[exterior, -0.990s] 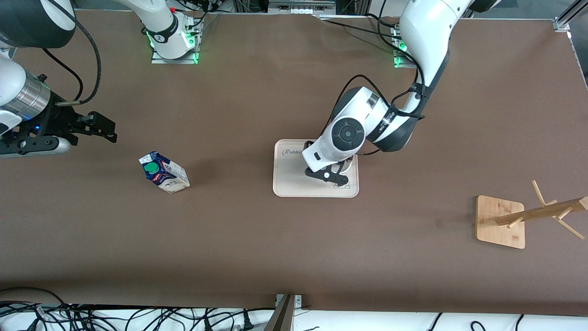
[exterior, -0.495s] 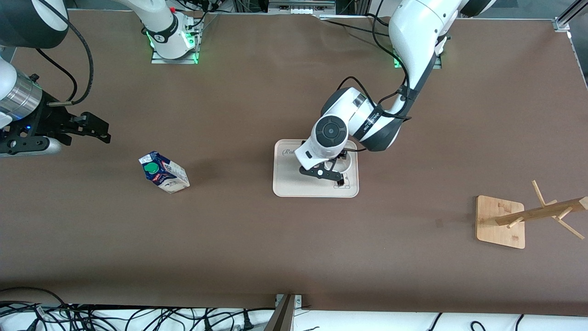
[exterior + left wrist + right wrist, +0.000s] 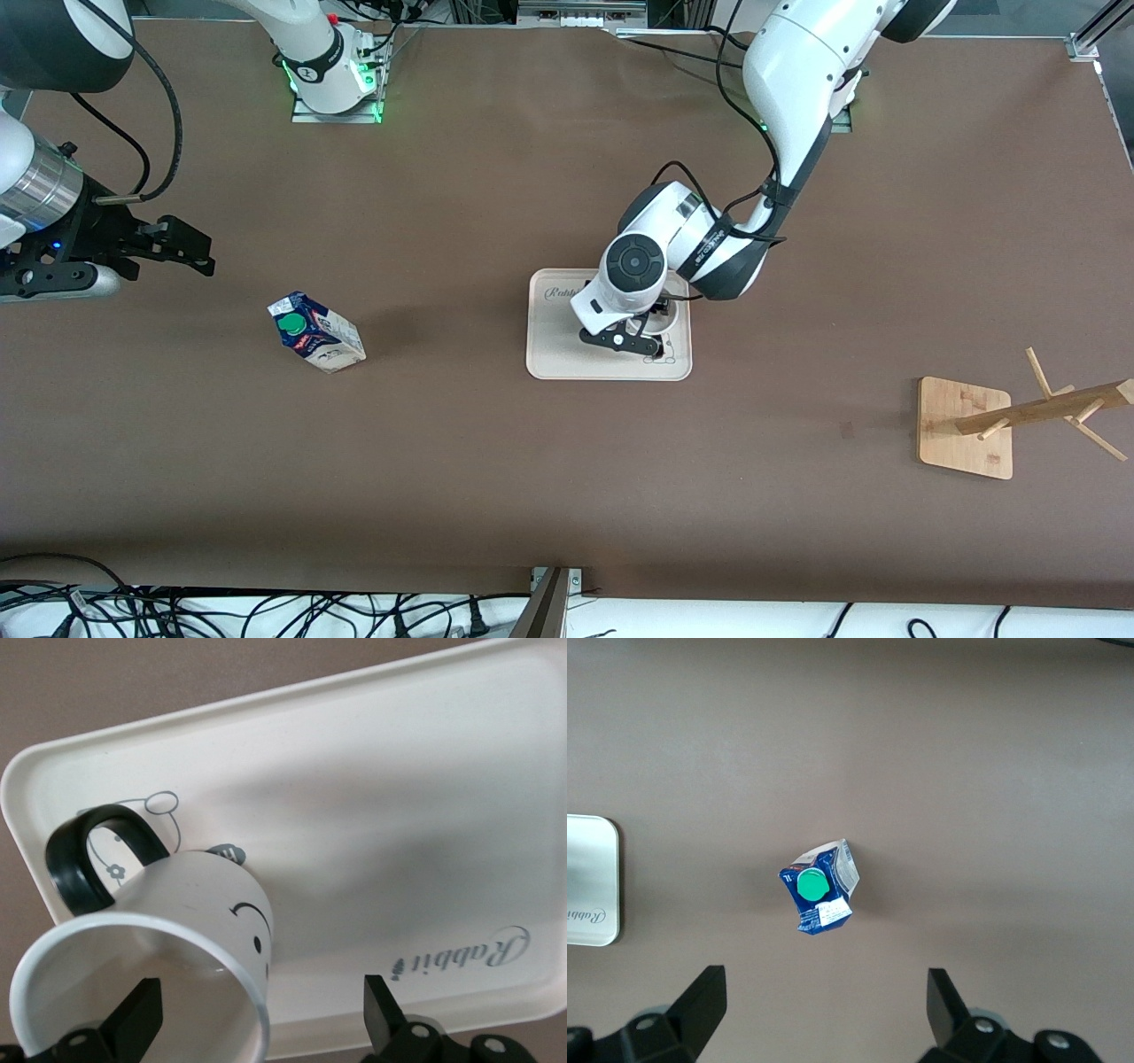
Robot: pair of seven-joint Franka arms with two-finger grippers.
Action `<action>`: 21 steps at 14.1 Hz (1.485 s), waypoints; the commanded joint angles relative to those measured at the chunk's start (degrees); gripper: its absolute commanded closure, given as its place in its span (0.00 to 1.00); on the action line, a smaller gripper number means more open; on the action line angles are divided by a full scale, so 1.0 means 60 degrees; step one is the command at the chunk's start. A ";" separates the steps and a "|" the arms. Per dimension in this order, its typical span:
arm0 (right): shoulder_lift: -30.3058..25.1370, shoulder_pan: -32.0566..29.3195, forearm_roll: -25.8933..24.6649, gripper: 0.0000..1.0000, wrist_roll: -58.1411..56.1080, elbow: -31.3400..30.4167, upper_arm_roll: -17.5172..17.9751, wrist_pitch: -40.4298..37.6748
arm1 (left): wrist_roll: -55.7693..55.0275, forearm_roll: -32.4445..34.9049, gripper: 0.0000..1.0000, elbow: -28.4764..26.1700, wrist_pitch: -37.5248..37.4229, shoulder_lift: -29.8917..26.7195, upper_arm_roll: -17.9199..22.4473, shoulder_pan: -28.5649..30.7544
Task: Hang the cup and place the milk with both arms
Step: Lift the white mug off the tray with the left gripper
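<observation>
A brown table [image 3: 461, 461] is filling the front view, with cables lying along the bottom edge. At the left edge of the frame, the right gripper [image 3: 190, 248] is hanging in the air over bare table at the right arm's end, waiting. Its fingers [image 3: 700, 1001] are standing wide apart with nothing between them.

Lower in the frame and a little toward the centre, the milk [image 3: 316, 331] is standing upright on the table with its green cap [image 3: 289, 322] showing; in the right wrist view the milk [image 3: 819, 888] is sitting mid-frame, clear of the fingers.

At the centre of the frame, a cream tray [image 3: 554, 354] is lying flat, printed with the word "Rabbit". The left gripper [image 3: 651, 332] is reaching down over the cup [image 3: 670, 312], which is standing upright on the tray at the corner toward the left arm's end. In the left wrist view the cup [image 3: 204, 904] is sitting at lower left with its black handle [image 3: 84, 859] and smiley showing. The fingers are spread wide, one finger [image 3: 137, 1023] inside the rim, the other outside the wall, gripping nothing.

At the right of the frame, a wooden rack [image 3: 983, 425] is standing on its square base, well apart from the tray.
</observation>
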 commanded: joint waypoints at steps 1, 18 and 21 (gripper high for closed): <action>-0.0016 0.0064 -0.0117 0.00 -0.0066 0.0143 -0.0086 -0.0138 | -0.0191 0.0374 0.00 -0.0134 0.0333 0.0031 0.0012 -0.0099; -0.0016 0.0050 -0.0117 0.00 -0.0037 0.0143 -0.0100 -0.0138 | -0.2873 0.0359 1.00 -0.0002 0.0172 -0.0597 0.0041 -0.0495; -0.0016 0.0050 -0.0117 0.00 -0.0037 0.0143 -0.0100 -0.0138 | -0.2814 0.0388 1.00 0.0012 -0.0060 -0.1694 0.0115 -0.0349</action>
